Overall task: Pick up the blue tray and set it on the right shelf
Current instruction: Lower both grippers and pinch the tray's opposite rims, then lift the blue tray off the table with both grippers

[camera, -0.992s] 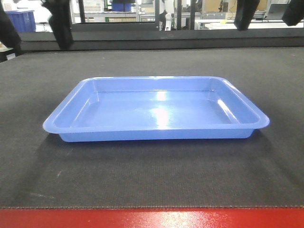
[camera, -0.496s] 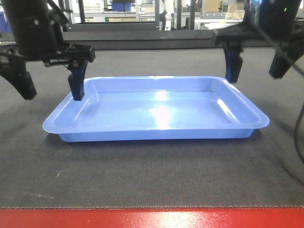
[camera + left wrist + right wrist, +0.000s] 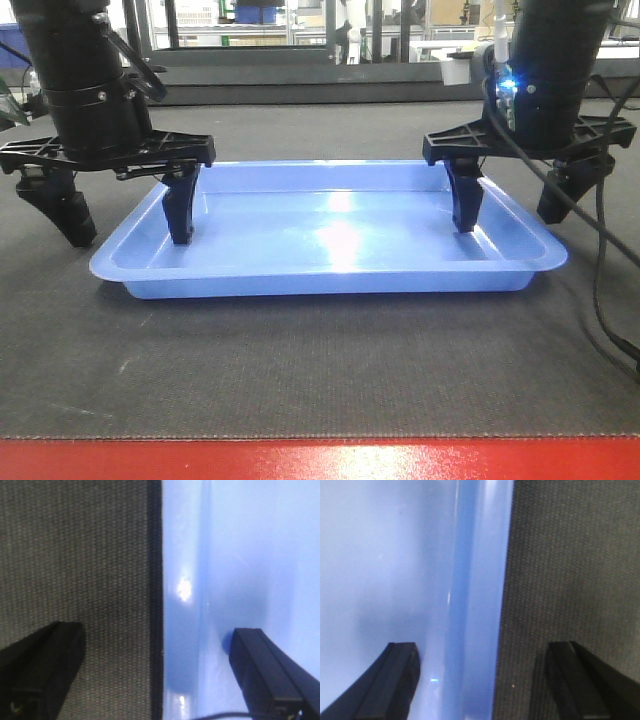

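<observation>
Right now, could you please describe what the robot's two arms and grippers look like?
Both the left gripper and right gripper are matte black, with cylindrical wrists, flat crossbars and tapered wedge fingers. The right one shows a blue light and trailing black cables.

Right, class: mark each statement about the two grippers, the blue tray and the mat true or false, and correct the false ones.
1. The left gripper is open and straddles one side rim of the blue tray. True.
2. The right gripper is shut on the tray's rim. False: it is open, with one finger inside the tray and the other outside over the mat.
3. The tray stands on a bare steel shelf. False: it lies flat on the dark mat.
4. A red edge runs along the mat's near side. True.
</observation>
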`<state>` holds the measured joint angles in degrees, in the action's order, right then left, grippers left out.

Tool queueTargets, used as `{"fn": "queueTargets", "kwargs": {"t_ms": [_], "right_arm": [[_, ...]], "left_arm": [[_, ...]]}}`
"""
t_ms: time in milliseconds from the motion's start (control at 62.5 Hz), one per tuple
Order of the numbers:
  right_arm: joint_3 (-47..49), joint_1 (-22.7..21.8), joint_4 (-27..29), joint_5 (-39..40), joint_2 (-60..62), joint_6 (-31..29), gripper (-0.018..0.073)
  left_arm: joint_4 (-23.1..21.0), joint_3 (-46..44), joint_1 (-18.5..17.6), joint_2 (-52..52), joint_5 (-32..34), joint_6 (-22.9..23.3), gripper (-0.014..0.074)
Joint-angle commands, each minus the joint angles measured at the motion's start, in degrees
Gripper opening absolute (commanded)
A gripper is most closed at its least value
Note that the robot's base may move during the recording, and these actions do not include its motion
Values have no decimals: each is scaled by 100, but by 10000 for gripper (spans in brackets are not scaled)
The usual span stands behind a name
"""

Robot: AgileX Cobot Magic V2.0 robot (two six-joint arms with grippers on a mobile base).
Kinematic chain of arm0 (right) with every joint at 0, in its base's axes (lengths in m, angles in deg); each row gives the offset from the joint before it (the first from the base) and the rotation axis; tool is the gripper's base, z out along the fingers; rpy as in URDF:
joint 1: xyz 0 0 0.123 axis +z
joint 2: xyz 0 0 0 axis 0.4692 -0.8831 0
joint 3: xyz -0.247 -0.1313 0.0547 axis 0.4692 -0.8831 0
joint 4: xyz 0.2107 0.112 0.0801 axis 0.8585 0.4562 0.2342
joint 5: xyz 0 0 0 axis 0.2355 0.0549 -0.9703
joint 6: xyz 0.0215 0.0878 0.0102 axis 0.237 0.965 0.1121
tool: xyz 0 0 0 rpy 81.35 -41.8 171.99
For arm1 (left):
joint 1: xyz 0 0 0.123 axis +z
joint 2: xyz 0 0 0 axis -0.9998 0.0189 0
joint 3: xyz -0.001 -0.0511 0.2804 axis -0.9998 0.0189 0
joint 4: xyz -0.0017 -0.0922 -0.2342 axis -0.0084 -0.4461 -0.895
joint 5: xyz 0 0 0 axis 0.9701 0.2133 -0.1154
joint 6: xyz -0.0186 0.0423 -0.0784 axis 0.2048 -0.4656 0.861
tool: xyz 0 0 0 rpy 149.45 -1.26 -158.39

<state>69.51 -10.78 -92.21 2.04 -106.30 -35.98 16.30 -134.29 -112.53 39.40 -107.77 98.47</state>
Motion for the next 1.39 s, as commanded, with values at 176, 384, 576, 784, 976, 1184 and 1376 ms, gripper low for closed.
{"fn": "queueTargets", "kwargs": {"t_ms": [176, 384, 576, 784, 976, 1184, 1376], "right_arm": [[192, -9, 12, 41, 94, -18, 333], [192, -9, 12, 48, 170, -18, 66], [291, -9, 12, -200, 520, -18, 59], [402, -9, -100, -677, 1429, -18, 59], [402, 9, -211, -1149, 2414, -18, 59], [391, 59, -211, -1745, 3074, -18, 59], [205, 346, -219, -2005, 3390, -18, 59]], "left_arm": [[-57, -181, 13, -291, 173, 37, 242], [-94, -181, 13, -291, 132, 37, -30], [-130, -646, 13, -317, -436, 37, -48], [166, -1400, -8, -711, -1262, -79, -48], [234, -1598, -133, -1556, -1671, -164, -48], [461, -1585, -521, -2138, -2447, -270, -48], [422, -1182, -898, -2390, -2459, -258, -48]]}}
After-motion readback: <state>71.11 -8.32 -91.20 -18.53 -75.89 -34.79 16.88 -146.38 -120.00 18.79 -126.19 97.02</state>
